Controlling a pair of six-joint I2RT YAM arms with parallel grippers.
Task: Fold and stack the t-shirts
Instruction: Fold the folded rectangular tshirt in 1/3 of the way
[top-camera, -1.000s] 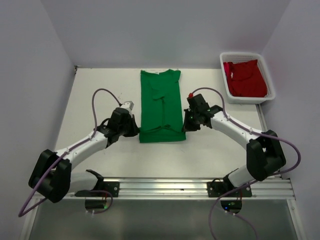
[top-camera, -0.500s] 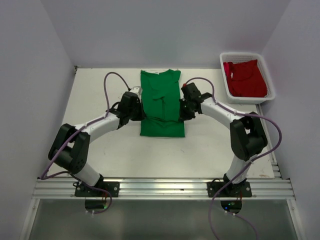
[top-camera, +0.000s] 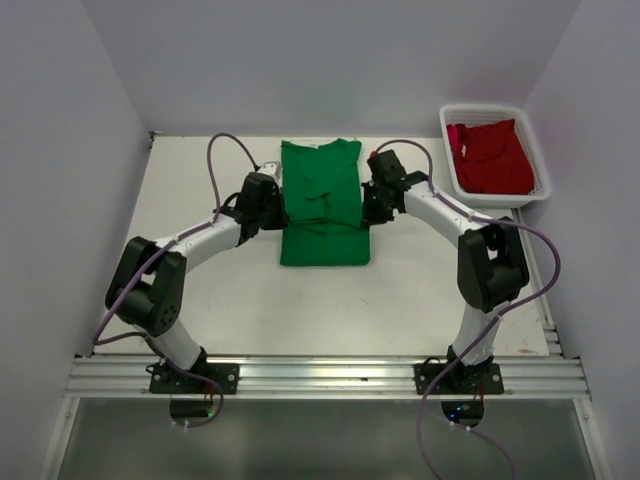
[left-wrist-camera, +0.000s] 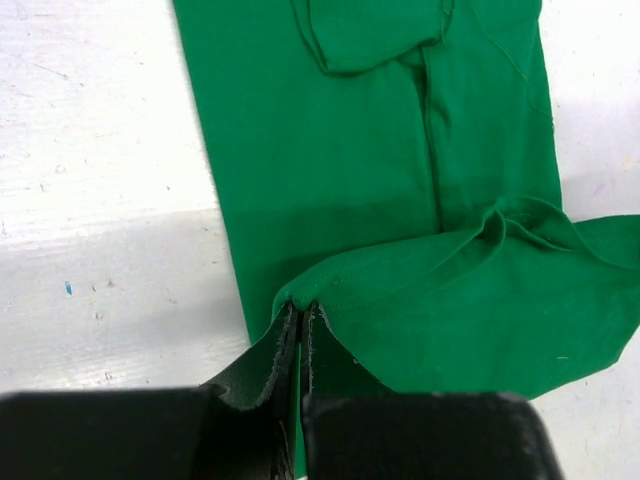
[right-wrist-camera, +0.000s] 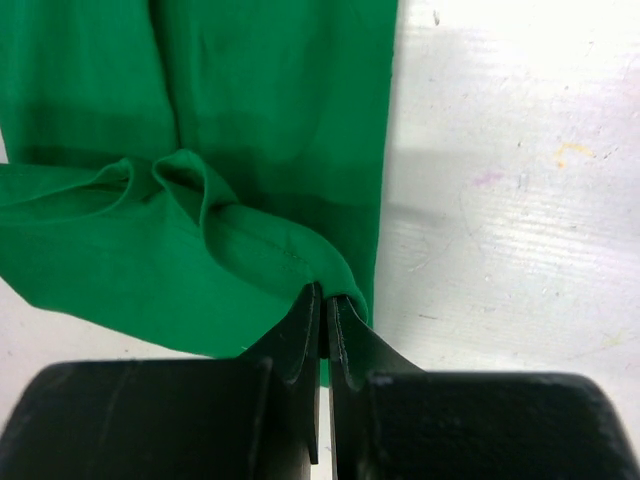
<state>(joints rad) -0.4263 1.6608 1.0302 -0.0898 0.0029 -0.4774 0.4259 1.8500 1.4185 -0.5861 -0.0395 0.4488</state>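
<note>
left gripper (left-wrist-camera: 300, 312) and right gripper (right-wrist-camera: 322, 292) each pinched tight on a lifted hem corner of the bright green cloth t-shirt (top-camera: 322, 200), mid white table (top-camera: 200, 290); far right, white plastic mesh basket (top-camera: 490, 109) holds red cloth t-shirt (top-camera: 492, 157); hem carried farther from the bases than half a second ago.

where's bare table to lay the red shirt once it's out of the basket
Widest bare table: the near strip between the green t-shirt and the rail. Also the far-left corner, beyond the left arm. Crowded: both shirt sides, where the left gripper and right gripper pinch its hem, and by the basket.
</note>
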